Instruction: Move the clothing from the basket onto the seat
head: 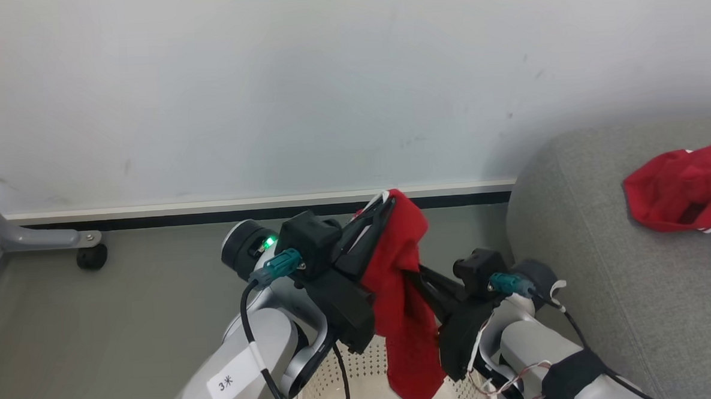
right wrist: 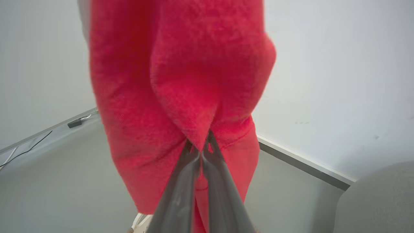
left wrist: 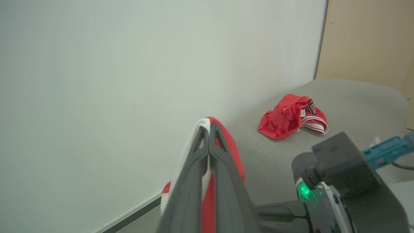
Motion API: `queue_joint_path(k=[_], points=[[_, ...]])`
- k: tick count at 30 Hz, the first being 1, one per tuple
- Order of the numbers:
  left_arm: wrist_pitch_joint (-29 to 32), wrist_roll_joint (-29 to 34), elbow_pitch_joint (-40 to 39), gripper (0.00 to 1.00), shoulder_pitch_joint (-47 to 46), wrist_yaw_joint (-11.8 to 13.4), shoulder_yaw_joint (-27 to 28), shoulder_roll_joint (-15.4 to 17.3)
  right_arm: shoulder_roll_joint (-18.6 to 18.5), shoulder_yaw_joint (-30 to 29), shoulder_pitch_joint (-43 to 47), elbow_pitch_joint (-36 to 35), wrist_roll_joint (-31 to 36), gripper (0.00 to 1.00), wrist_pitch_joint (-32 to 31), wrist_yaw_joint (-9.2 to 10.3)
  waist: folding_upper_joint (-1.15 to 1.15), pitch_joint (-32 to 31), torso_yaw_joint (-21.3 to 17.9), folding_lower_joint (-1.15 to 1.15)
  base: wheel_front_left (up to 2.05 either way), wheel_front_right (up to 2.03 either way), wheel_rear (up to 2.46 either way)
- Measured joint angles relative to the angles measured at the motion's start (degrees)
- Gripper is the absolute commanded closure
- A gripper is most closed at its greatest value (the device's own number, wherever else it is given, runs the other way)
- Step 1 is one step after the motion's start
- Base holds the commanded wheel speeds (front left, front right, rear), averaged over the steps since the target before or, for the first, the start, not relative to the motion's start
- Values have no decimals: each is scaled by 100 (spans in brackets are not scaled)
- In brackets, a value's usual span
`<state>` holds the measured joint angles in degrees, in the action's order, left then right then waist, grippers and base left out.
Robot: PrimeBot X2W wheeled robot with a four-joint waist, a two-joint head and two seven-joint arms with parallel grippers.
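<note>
Over basket (head: 363, 373), garment (head: 405, 317) clenched by left gripper (left wrist: 208, 131) and right gripper (right wrist: 201, 150). Pinch may slip; cloth falls short of seat (head: 573, 244), right.

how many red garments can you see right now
2. One garment hangs above the basket, pinched by the left gripper and right gripper; the other garment lies crumpled on the seat. More may hide in the basket.

Bright, even light; soft shadows, blurred foreground.
</note>
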<state>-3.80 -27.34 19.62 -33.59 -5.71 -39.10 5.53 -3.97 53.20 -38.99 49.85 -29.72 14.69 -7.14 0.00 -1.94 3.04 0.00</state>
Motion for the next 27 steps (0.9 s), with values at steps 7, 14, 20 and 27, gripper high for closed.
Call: queue_joint_path(k=[7, 14, 20, 27], points=[[-11, -109, 1, 0, 240, 126, 193, 99, -232, -191, -165, -87, -168, 100, 0, 0, 0, 46, -238, 0, 0, 0, 0], [-146, -186, -3, 0, 513, 260, 354, 151, -561, -411, -283, -238, -254, 100, 0, 0, 0, 78, -535, 0, 0, 0, 0], [-304, -259, -15, 0, 750, 323, 407, 160, -823, -512, -316, -411, -254, 100, 0, 0, 0, 96, -815, 0, 0, 0, 0], [-448, -345, -42, 0, 1004, 370, 414, 160, -1078, -637, -339, -633, -245, 100, 0, 0, 0, 102, -1172, 0, 0, 0, 0]])
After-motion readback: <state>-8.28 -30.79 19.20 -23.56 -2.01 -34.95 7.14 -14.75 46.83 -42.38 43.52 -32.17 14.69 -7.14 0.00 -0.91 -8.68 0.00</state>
